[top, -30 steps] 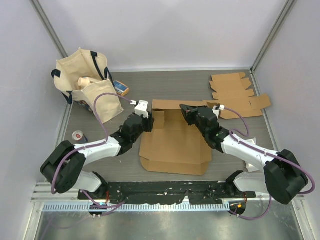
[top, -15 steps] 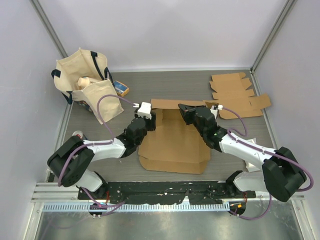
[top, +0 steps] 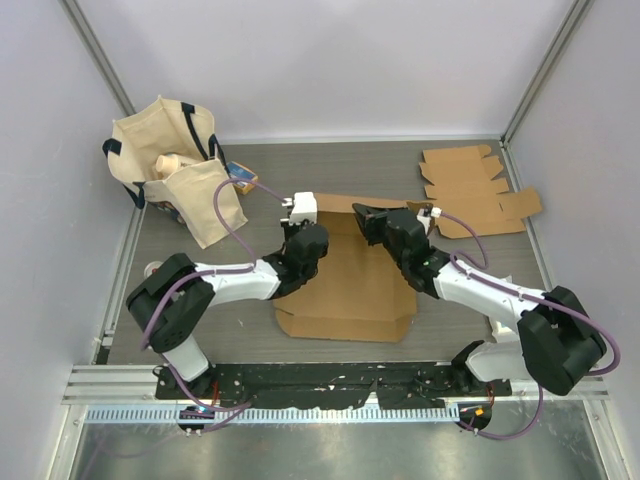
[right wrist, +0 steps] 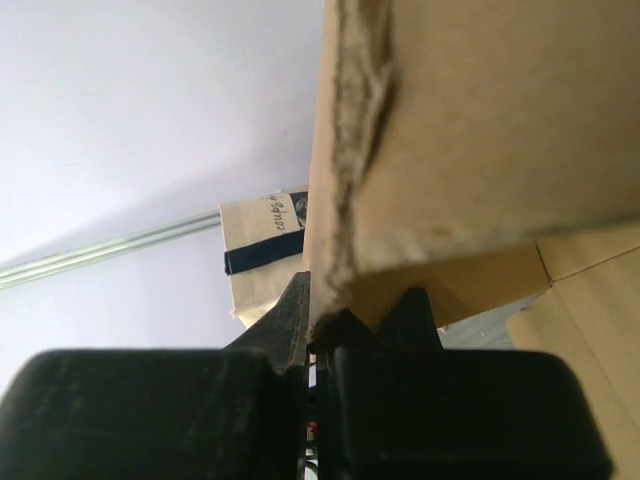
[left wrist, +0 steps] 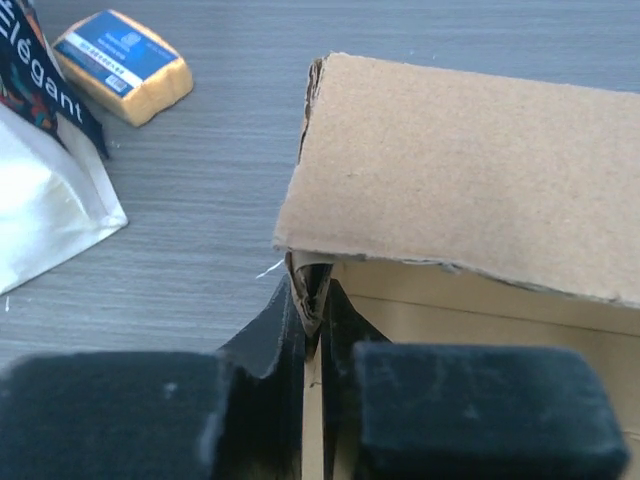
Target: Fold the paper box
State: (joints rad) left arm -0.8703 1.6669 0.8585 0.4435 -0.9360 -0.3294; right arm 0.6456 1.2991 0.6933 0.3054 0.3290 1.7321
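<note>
The paper box [top: 350,285] is a flat brown cardboard blank lying mid-table, with its far flap [top: 335,205] lifted up. My left gripper [top: 306,238] is at the flap's left end. In the left wrist view that gripper [left wrist: 315,300] is shut on a folded corner tab of the cardboard [left wrist: 460,190]. At the flap's right end is my right gripper [top: 368,222]. The right wrist view shows this gripper [right wrist: 325,322] shut on the cardboard's edge [right wrist: 480,130], which stands upright between its fingers.
A canvas tote bag [top: 170,160] stands at the back left, with a blue and yellow packet [top: 241,177] beside it on the table. That packet [left wrist: 125,65] also shows in the left wrist view. A stack of flat cardboard blanks [top: 475,190] lies at the back right.
My left gripper moved right and away to the far flap's left corner and shut on it. The flap stands about as high as before, and the right gripper kept its grip.
</note>
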